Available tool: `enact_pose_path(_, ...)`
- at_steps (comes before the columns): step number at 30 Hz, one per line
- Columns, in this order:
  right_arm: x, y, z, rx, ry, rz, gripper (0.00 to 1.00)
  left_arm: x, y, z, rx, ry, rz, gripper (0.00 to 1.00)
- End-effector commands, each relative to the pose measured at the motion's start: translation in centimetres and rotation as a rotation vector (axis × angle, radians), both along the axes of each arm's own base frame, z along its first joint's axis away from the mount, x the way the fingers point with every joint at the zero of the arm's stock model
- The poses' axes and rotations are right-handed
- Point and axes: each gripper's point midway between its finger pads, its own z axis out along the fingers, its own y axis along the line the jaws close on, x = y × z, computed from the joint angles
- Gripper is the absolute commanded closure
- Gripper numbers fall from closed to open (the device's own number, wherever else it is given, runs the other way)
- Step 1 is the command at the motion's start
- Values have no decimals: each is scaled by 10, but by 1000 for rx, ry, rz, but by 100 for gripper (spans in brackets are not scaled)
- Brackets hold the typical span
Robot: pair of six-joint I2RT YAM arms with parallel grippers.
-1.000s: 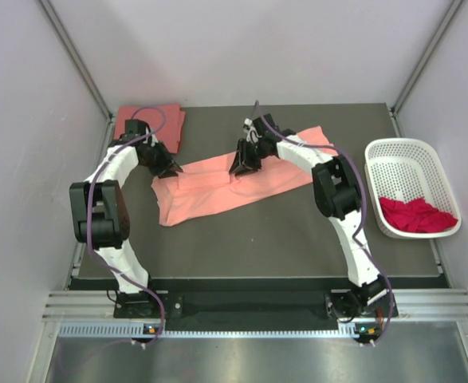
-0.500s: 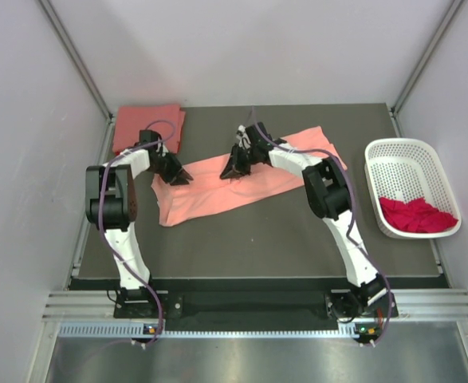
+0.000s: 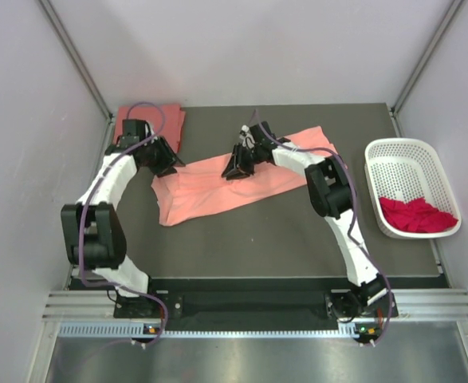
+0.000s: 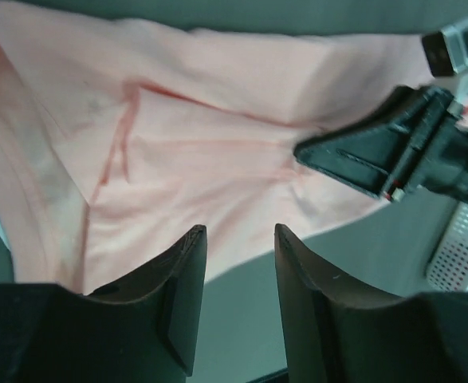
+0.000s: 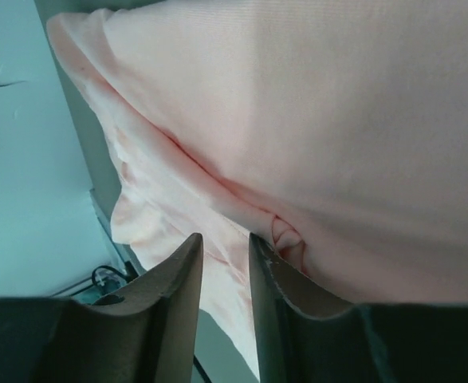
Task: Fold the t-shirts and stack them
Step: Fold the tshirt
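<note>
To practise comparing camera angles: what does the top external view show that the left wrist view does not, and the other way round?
Only the top external view shows the folded coral-red t-shirt at the far left. Only the left wrist view shows that the left gripper has its fingers apart with nothing between them, and it shows the fine creases in the cloth. Both show the salmon-pink t-shirt spread out, the right gripper at it, and the white basket, which is cut off in the wrist view.
</note>
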Motion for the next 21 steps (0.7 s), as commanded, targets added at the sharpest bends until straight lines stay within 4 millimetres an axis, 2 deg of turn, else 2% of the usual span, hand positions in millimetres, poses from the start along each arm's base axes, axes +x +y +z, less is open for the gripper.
enact_pose_path(1,27,-23,70,-16,-173,-41,68,-36,-27,5,-73,31,-6,57)
enact_pose_path(2,30,-29,76,-29,-190,-42,66,-53,-28,-17,-91,95,14,58)
enact_pose_path(4,41,-55,94,-100,-274,-48,64,-59,-25,-29,-114,115,108,60)
enact_pose_path(5,47,-66,100,-134,-311,-53,61,-75,-24,-50,-114,168,138,60)
enact_pose_path(9,63,-115,115,-312,-454,-77,56,-93,-13,-75,-71,226,232,59)
enact_pose_path(11,66,-138,110,-364,-456,-89,55,-106,-4,-90,-18,289,276,59)
enact_pose_path(12,68,-147,114,-382,-470,-106,54,-112,2,-96,9,315,304,59)
enact_pose_path(14,72,-172,108,-426,-461,-136,53,-132,11,-108,57,394,358,58)
enact_pose_path(17,77,-204,110,-478,-469,-180,52,-145,26,-116,133,421,413,57)
enact_pose_path(21,81,-246,117,-547,-478,-227,52,-147,31,-115,164,431,416,55)
